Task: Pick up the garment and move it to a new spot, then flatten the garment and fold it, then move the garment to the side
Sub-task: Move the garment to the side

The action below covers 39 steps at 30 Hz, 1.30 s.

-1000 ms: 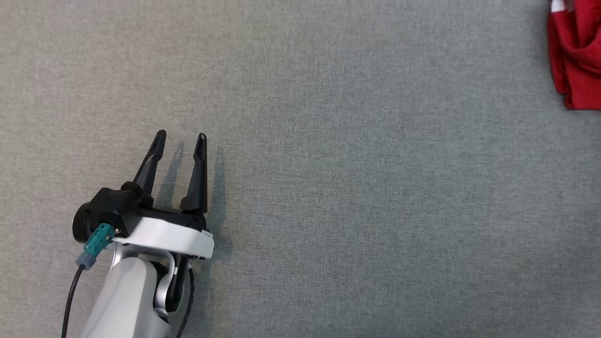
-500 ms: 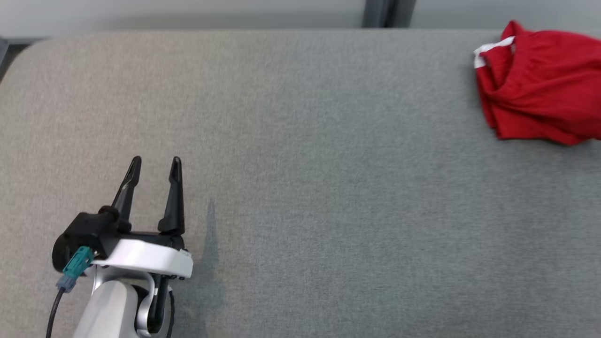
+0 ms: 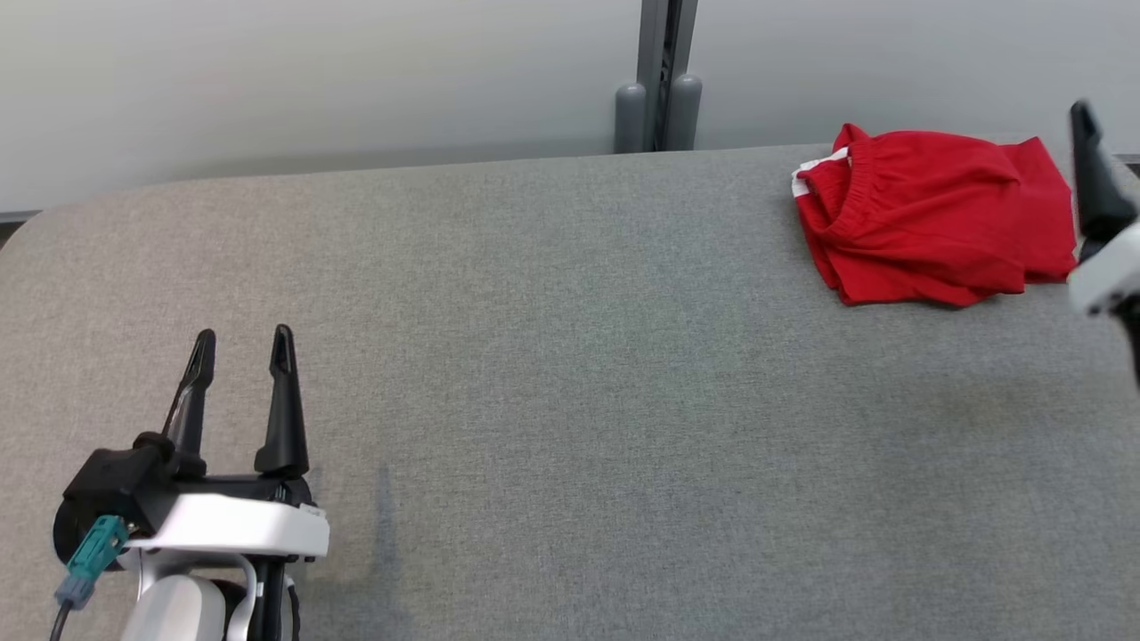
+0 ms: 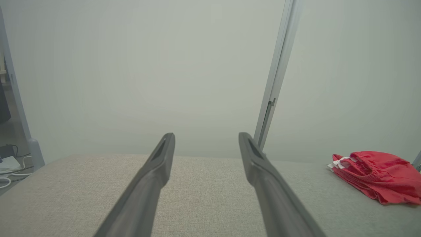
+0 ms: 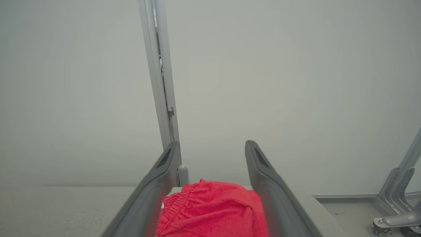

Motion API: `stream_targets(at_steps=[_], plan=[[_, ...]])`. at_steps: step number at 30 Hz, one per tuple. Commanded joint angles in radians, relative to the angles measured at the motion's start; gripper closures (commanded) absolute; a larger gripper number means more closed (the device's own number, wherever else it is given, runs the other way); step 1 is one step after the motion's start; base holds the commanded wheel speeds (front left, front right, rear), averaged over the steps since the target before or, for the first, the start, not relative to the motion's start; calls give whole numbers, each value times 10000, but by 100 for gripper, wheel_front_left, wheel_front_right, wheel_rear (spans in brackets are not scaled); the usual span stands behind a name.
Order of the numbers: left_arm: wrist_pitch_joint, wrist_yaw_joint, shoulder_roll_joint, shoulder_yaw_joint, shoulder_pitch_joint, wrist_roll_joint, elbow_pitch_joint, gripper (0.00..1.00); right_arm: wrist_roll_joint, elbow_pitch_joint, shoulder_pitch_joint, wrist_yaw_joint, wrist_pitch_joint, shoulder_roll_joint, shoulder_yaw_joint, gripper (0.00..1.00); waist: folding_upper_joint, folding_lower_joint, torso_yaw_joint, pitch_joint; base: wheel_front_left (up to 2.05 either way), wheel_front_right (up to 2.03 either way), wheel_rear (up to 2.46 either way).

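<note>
Count: one garment (image 3: 931,218), two claws, two dark fingers on each.

Garment is red with a gathered elastic waistband and a strip of white trim at its left end. It lies bunched in a low heap at the far right of the surface, close to the back edge.

My left claw (image 3: 244,335) is at the near left, well apart from the garment, with its fingers spread and nothing between them. It hangs over bare cloth.

My right claw (image 5: 212,145) is spread wide too and holds nothing. In the right wrist view the red heap sits framed between its two fingers, below their tips. In the head view one finger stands just beside the garment's right end. It does not brush the fabric, though the frame's edge cuts the claw off.

Surface (image 3: 570,374): one broad pad covered in grey woven cloth, with a rounded corner at the far left.

Room: a plain pale wall (image 3: 267,80) runs behind. One grey upright post (image 3: 661,53) splits it, with two rounded grey caps at its foot. Past the pad's right end is a pale floor and a metal bracket (image 5: 396,194). Off the left end are what look like cables (image 4: 6,179) on the floor — too small to be sure.
</note>
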Motion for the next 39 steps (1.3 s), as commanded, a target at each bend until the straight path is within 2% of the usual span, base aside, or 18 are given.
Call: stream_targets(at_steps=[1,5,10,18,27,39], plan=[[8,53,11,76,160,-77,-82,0,-166,-461,650,0,-34,126,-306,0,-1,0,-57,-77,0,0,0],[-17,101,-67,167,377,-228,-193,0,-685,-2001,2204,0,-38,448,-1398,0,-1,0,-74,-172,0,0,0],[-78,144,-182,256,674,-336,-264,0,-1330,-3631,4119,2,-38,1155,-2581,0,-1,0,-45,-328,0,0,0],[-99,55,-398,278,1027,-97,-233,0,-2061,-6084,6540,0,262,2105,-3240,0,-1,0,-16,-564,0,0,0],[-102,-84,-659,401,1324,302,-294,0,-3087,-6958,7793,0,48,2791,-3703,0,-1,0,125,-624,0,0,0],[-104,-266,-805,534,1340,574,-52,0,-3642,-7003,7997,0,-47,3127,-3571,0,-1,0,66,-651,0,0,0]])
